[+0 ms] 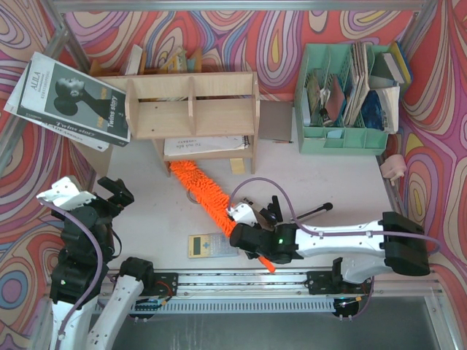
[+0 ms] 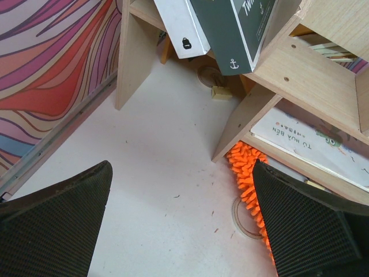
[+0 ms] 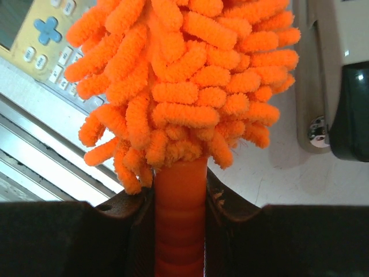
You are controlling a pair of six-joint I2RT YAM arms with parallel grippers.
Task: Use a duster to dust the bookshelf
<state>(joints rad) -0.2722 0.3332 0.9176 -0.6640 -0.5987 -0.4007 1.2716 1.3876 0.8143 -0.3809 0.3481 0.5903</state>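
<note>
Now, the right end effector (image 3: 180, 199) is clenched on the thin handle (image 3: 180, 231) of the duster (image 1: 198, 188), right where the fluffy head (image 3: 184, 86) begins. That grip looks centred and firm enough to steer with.

The duster lies slanted on the surface (image 1: 328, 182). Its handle is at the near side beside the yellowish calculator (image 1: 208, 246), and its far tip reaches the foot of the bookshelf (image 1: 193, 109).

The step in hand appears to be carrying the head up to the shelf boards. To do it well, lift first so the noodles clear the surface. Then tilt the wrist so the length of the head lies flat along a board, not just its tip. Sweep lightly from side to side, easing off at each divider.

Take care near the large book (image 1: 69, 98) tilted against the shelf's left end, since a hard push could tip it.

The left end effector (image 2: 181, 167) hangs released, jaws wide, near the shelf's left leg. It is best left out of the sweep's path.
</note>
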